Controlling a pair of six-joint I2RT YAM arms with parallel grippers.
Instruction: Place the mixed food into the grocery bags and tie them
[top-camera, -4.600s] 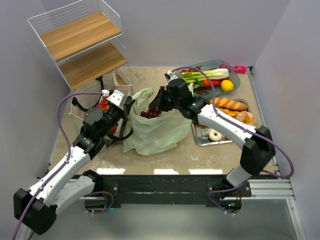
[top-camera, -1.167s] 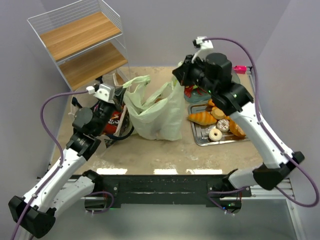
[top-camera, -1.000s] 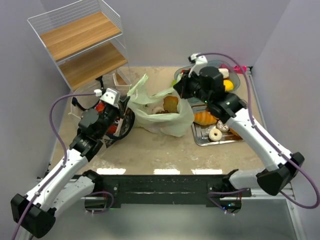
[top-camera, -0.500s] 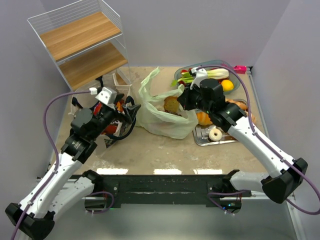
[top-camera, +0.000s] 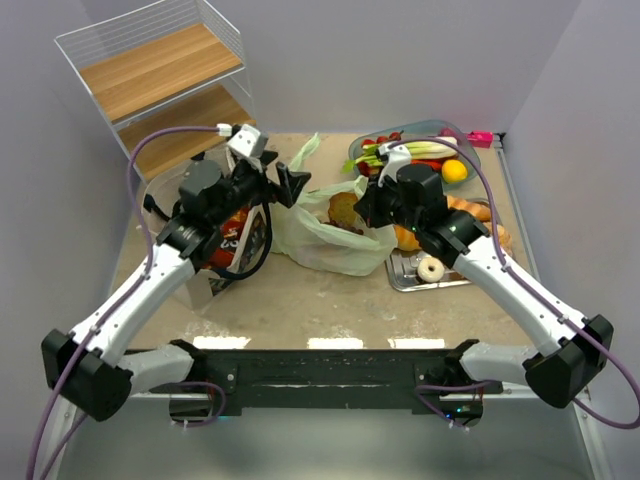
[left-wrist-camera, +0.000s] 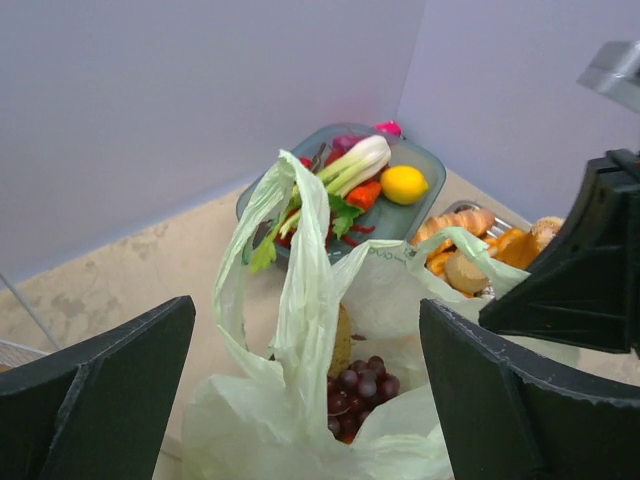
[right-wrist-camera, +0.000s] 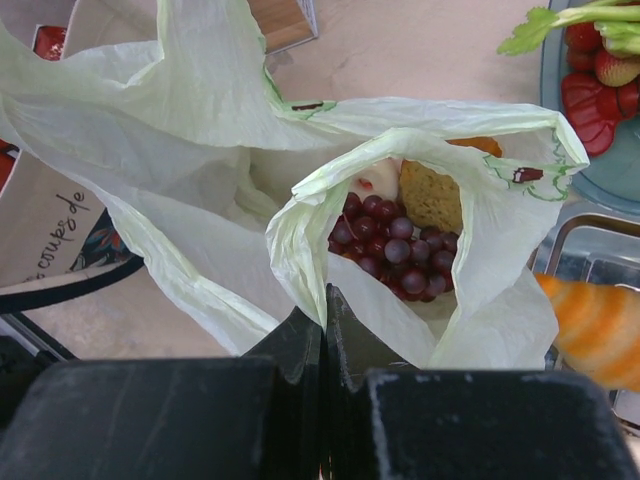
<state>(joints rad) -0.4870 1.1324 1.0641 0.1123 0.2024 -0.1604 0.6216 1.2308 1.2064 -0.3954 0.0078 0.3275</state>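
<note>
Right jaws pinched on pale-green bag (right-wrist-camera: 200, 180) rim; left jaws wide, empty

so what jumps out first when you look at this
The pale-green bag sags open mid-table, with dark grapes and bread inside. The right fingers are pinched shut on its rim, while the left fingers are spread wide, facing its raised handle. At the far right, a teal tray holds a leek and a bright lemon.
</note>
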